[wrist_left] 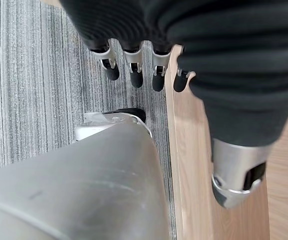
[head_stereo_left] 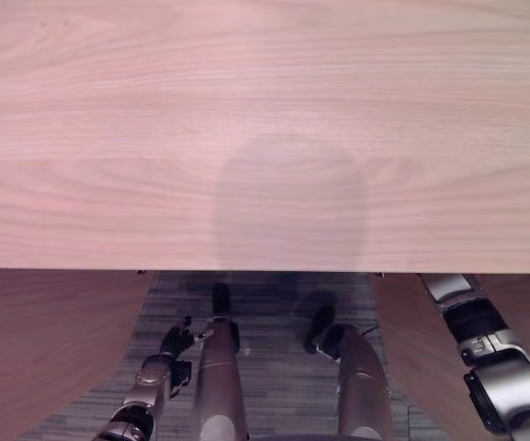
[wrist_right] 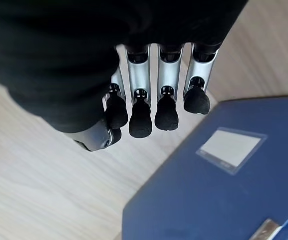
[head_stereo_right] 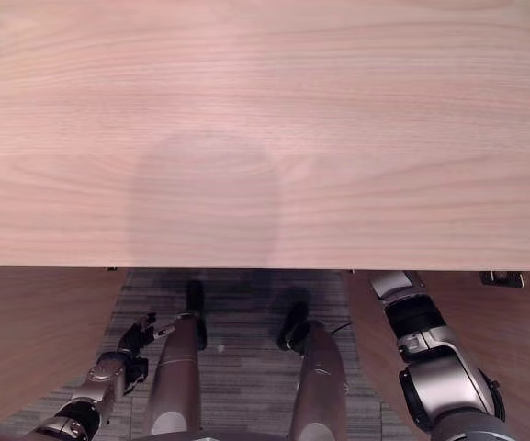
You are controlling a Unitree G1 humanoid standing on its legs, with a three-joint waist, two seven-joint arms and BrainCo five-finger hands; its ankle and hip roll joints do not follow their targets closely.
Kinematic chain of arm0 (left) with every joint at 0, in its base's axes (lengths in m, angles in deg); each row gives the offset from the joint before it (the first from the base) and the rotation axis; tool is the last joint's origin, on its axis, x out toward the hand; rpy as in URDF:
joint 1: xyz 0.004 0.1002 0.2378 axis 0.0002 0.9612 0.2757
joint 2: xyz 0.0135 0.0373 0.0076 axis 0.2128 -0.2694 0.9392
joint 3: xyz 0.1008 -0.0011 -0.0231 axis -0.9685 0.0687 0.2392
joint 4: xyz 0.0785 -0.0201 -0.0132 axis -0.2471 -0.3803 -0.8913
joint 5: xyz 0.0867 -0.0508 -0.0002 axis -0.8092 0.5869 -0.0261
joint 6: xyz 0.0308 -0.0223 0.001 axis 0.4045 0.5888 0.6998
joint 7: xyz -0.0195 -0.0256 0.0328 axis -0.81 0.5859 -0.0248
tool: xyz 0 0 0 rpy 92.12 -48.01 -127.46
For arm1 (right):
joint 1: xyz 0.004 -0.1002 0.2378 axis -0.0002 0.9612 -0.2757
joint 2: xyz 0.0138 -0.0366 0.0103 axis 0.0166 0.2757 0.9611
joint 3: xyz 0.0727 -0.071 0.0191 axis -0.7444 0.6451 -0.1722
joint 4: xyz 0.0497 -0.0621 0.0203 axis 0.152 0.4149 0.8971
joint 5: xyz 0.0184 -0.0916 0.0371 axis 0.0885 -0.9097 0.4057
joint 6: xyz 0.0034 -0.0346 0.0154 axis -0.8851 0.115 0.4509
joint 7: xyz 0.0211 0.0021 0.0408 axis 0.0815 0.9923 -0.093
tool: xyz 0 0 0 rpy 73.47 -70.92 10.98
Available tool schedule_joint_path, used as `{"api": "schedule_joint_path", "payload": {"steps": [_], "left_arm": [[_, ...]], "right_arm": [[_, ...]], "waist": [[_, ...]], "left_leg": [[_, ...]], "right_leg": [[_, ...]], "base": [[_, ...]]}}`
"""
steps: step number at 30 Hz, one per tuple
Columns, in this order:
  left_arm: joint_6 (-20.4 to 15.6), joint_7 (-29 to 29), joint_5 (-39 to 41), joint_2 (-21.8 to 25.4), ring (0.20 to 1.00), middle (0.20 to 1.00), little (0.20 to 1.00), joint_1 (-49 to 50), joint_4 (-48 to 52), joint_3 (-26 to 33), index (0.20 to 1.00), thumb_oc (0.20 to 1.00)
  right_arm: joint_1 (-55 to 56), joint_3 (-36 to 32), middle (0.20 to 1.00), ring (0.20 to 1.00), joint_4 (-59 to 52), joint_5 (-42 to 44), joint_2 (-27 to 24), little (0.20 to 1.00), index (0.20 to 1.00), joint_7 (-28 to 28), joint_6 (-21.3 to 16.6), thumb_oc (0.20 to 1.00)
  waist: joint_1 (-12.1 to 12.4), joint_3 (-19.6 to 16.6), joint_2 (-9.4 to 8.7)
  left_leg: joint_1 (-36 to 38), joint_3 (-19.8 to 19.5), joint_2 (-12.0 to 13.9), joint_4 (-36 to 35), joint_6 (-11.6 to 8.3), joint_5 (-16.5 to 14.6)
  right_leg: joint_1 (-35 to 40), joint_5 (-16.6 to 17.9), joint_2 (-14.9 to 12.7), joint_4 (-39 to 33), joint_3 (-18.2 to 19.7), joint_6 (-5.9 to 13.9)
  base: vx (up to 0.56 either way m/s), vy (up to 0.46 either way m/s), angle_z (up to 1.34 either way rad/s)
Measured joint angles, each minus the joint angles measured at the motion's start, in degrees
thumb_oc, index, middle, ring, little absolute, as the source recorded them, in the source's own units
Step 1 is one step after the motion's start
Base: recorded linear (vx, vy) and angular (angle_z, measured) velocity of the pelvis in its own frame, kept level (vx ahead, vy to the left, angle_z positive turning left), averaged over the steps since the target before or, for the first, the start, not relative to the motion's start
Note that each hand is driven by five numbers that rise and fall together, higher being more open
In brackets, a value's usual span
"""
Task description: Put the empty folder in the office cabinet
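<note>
Just past the right hand [wrist_right: 148, 95], whose fingers are curled closed and empty, lies the blue folder [wrist_right: 218, 200], not yet grasped; left hand [wrist_left: 134, 65] hangs slack, idle.

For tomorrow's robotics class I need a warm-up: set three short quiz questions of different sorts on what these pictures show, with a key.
1. True or false: the right hand is clamped round the blue folder.
2. Multiple choice: in the right wrist view, the blue folder lies on (A) grey carpet, (B) a pale wooden surface, (C) a metal tray.
3. Fill in: in the left wrist view, the left hand hangs with its fingers over the striped grey ______.

Key:
1. False. Its fingers are curled closed and hover beside the folder, holding nothing.
2. B.
3. Carpet.
</note>
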Motion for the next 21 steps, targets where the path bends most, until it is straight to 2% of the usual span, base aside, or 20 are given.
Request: {"api": "schedule_joint_path", "payload": {"steps": [3,8,14,21], "left_arm": [[-0.1,-0.1,0.1,0.2,1.0,1.0,1.0,-0.2,0.2,-0.5,1.0,1.0],[-0.2,-0.2,0.2,0.2,1.0,1.0,1.0,-0.2,1.0,-2.7,1.0,1.0],[-0.5,-0.3,1.4,0.7,1.0,1.0,1.0,-0.2,1.8,-4.2,1.0,1.0],[-0.5,-0.4,1.4,1.8,1.0,1.0,1.0,-0.2,2.0,-4.9,1.0,1.0]], "right_arm": [[-5.2,2.8,0.2,0.2,10.9,0.7,0.3,0.2,0.2,-0.6,0.3,0.2],[-8.6,8.3,0.2,0.2,21.1,1.5,1.9,0.2,0.2,-2.9,1.5,0.2],[-9.4,12.6,0.2,0.2,27.7,3.3,4.0,0.2,0.2,-6.2,2.3,0.2],[-13.0,12.8,0.2,0.2,32.7,7.5,5.2,0.2,0.2,-7.3,2.2,0.2]], "waist": [[0.9,-0.3,0.06],[2.3,-0.4,0.26],[2.8,-0.7,0.77],[2.9,-0.7,0.82]], "left_leg": [[0.0,0.0,0.0,0.1,-0.21,0.2],[-0.1,-0.1,-0.2,0.0,-0.2,0.2],[-1.3,-0.7,-0.8,0.1,-0.13,0.1],[-1.7,-0.7,-0.9,0.1,-0.23,0.2]], "right_leg": [[0.0,0.0,0.0,0.0,0.0,0.0],[-0.1,0.0,-0.2,0.0,0.0,0.01],[-0.8,-0.5,-0.7,0.5,-0.3,0.47],[-1.2,-0.5,-0.8,0.6,-0.3,0.44]], "base": [[0.0,0.0,0.0],[0.01,-0.003,0.0],[0.02,0.001,0.08],[0.0,0.005,0.0]]}}
